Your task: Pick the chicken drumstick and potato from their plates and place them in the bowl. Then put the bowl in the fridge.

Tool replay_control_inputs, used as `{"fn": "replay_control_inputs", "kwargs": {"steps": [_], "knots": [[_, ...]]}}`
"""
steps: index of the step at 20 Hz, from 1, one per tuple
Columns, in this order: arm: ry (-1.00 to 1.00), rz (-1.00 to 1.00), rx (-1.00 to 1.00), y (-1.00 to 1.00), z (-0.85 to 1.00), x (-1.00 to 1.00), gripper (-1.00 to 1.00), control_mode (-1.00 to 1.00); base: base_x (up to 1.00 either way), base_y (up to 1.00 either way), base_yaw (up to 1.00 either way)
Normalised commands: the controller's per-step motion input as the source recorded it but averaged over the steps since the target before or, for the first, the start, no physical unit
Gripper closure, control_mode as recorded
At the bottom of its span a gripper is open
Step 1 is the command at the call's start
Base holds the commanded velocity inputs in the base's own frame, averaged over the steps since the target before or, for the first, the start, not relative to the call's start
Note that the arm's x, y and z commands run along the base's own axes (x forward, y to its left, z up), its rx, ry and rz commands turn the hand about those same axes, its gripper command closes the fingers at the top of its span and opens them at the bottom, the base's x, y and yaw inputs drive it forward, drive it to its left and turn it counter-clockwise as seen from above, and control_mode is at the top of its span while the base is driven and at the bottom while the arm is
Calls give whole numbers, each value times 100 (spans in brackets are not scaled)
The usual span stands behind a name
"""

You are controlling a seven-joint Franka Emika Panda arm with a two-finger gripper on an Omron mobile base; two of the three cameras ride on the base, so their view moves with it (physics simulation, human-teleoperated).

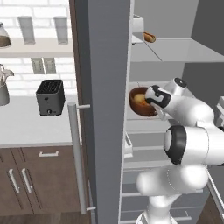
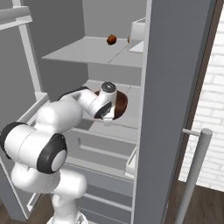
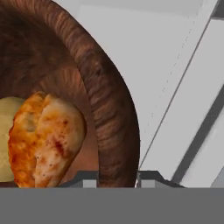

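The dark reddish-brown wooden bowl (image 1: 142, 112) (image 2: 122, 102) (image 3: 109, 105) sits on a middle shelf inside the open grey fridge (image 1: 105, 87) (image 2: 175, 78). In it lie the orange-brown chicken drumstick (image 3: 48, 140) and, beside it at the left edge of the hand view, the yellowish potato (image 3: 5, 140). My gripper (image 3: 117, 179) (image 1: 152, 104) (image 2: 109, 119) reaches into the fridge, its two fingers on either side of the bowl's near rim, one inside and one outside, close against the wall. The plates are out of view.
The fridge door with its long silver handle (image 1: 76, 157) (image 2: 194, 175) stands open beside the arm. An upper shelf (image 2: 87, 52) holds a small round red-brown item (image 2: 112, 40) and a white container (image 2: 138, 33). A black toaster (image 1: 50, 97) stands on the counter to the left.
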Motion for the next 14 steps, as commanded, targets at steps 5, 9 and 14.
{"fn": "replay_control_inputs", "kwargs": {"steps": [5, 9, 14], "knots": [[0, 0, 0, 0, -10, 46, -100, -100, 0, 0, 0], [-2, 0, 0, 0, -18, 61, -100, -100, 0, 0, 0], [-9, 0, 0, -3, -1, 21, -100, -100, 0, 0, 0]]}}
